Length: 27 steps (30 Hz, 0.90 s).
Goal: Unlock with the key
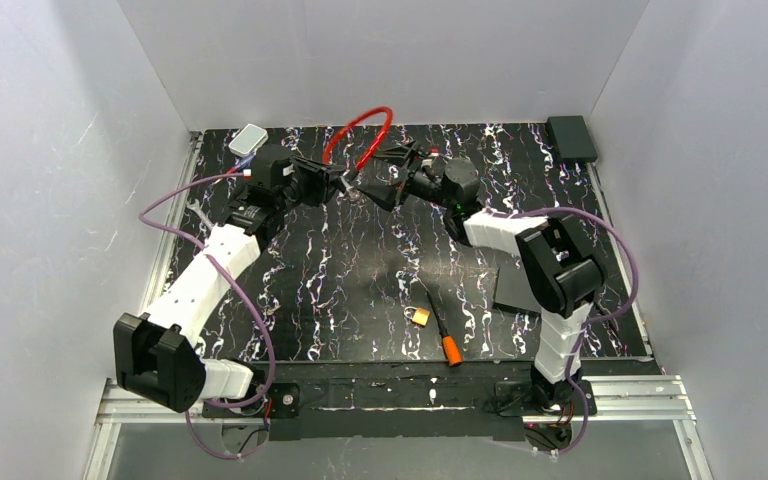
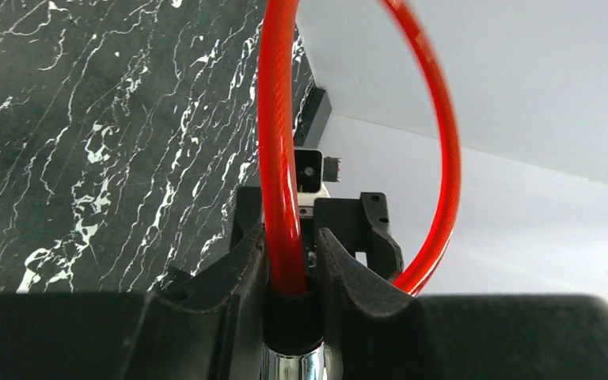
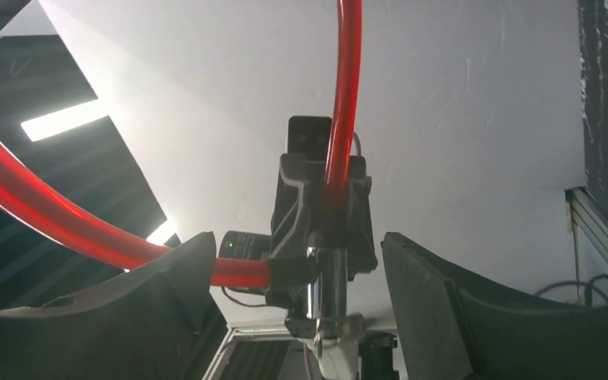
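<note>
Down at the near edge, both arms are planted on their rail. The left arm [image 1: 205, 275] folds at a black elbow low on the left and sends its white link up and inward. The right arm [image 1: 560, 270] stands taller, bends at its own black elbow and reaches in from the right.

On the table [image 1: 340, 290], just ahead of the bases, lies a screwdriver [image 1: 452, 351], orange handle toward us. A small brass padlock [image 1: 420, 317] sits right beside its shaft, and a black sheet [image 1: 516, 288] lies flat to the right. Any lettering on these is too small to read.

Further out, above the middle of the table, the two wrists meet nose to nose. The left gripper [image 2: 291, 253] is clamped tight on the red cable [image 2: 279, 158], right at the dark collar where it joins the chrome barrel [image 3: 331, 277]. The cable loops up and over, back toward the far wall.

The right gripper [image 3: 297, 261] faces it with its fingers spread wide on either side of the barrel, touching nothing. At the barrel's lower end sits a small silvery piece that looks like the key [image 3: 326, 324]. It is too small to be certain.

At the far edge, a grey box [image 1: 248, 139] sits on the left and a black box [image 1: 571, 137] in the right corner.
</note>
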Motion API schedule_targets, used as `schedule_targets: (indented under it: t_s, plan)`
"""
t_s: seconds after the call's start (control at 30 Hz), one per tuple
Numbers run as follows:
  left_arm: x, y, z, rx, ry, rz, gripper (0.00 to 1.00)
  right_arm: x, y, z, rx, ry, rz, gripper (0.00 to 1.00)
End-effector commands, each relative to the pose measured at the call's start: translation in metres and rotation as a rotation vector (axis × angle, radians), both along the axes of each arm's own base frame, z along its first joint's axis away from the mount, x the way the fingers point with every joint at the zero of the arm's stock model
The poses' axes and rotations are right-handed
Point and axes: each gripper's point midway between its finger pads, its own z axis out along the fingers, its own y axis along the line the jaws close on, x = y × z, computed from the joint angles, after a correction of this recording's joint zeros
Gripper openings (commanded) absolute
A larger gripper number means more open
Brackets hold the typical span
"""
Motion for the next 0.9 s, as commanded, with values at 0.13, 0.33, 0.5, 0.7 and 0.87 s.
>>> schedule_targets:
  t_s: [0.13, 0.33, 0.5, 0.7, 0.87]
  plan:
    - [-0.012, 0.007, 0.042, 0.041, -0.079, -0.052, 0.00, -0.035, -0.056, -0.018, -0.366, -0.108, 0.146, 0.88]
    - [-0.013, 0.003, 0.030, 0.060, -0.047, -0.083, 0.00, -0.041, -0.102, -0.052, -0.701, -0.176, 0.205, 0.88]
    - [-0.016, -0.004, 0.013, 0.066, -0.001, -0.137, 0.00, -0.037, -0.109, -0.045, -0.757, -0.211, 0.187, 0.87]
    - [-0.022, -0.007, -0.004, 0.067, 0.030, -0.168, 0.00, -0.035, -0.098, -0.027, -0.813, -0.305, 0.197, 0.87]
    - [-0.024, -0.012, -0.013, 0.069, 0.049, -0.199, 0.00, -0.039, -0.076, -0.015, -0.843, -0.383, 0.240, 0.87]
